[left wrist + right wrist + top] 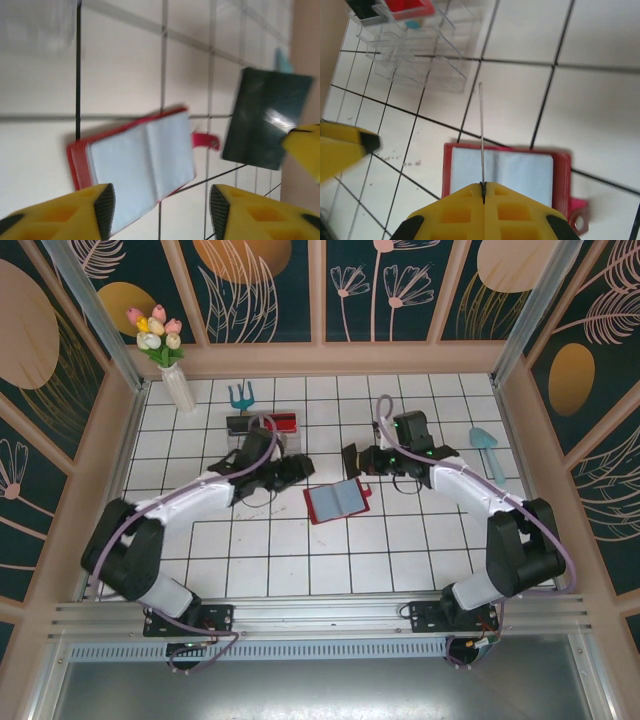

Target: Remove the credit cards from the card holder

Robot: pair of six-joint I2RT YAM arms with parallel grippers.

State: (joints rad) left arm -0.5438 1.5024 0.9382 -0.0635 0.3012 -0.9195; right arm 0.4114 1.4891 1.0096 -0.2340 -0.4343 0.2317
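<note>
The red card holder point(338, 502) lies open on the tiled table, grey-blue pockets up point(140, 160) and its red tab to one side. My right gripper point(483, 186) is shut on a thin credit card point(481, 125), seen edge-on above the card holder point(520, 172). In the left wrist view that card point(265, 117) is a dark rectangle held in the air to the right of the holder. My left gripper point(160, 210) hovers just left of the holder, open, with nothing between its fingers. The two grippers point(293, 470) point(354, 461) face each other over the holder's far edge.
A clear plastic stand point(415, 55) with a red card and a black card stands behind the left gripper point(262, 425). A vase of tulips point(165, 350) is at the back left, a teal rake point(240, 395) beside it, and a teal scoop point(488, 450) at the right.
</note>
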